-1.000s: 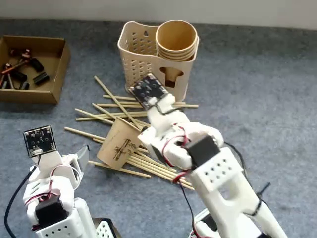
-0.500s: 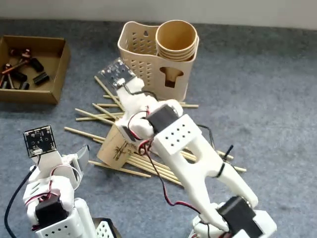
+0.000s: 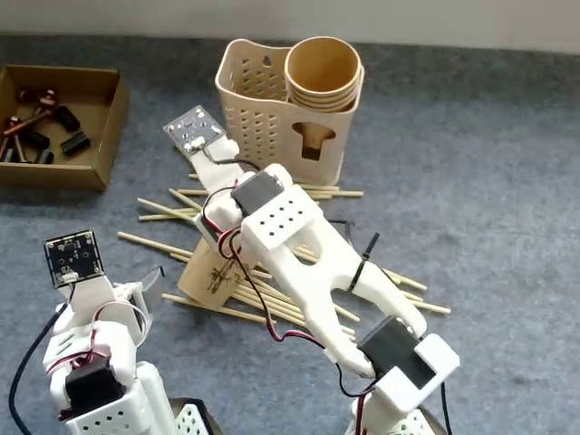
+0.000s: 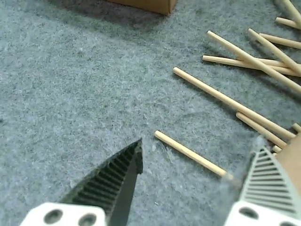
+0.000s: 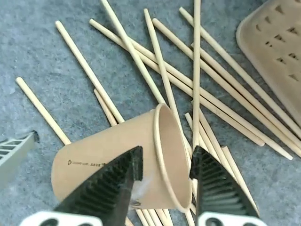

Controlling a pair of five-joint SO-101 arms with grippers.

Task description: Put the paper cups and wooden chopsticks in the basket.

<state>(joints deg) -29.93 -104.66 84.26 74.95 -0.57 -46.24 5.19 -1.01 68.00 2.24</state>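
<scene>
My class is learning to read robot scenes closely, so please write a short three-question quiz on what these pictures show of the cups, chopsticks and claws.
1. True or false: the stack of brown paper cups stands inside the beige perforated plastic basket.
2. The single brown paper cup below the right claw is: A) standing upright; B) lying on its side on the thin wooden chopsticks; C) inside the basket.
3. Fill in: the left claw, above the grey carpet, is ____ (open or shut).
Key: 1 true; 2 B; 3 open.
</scene>
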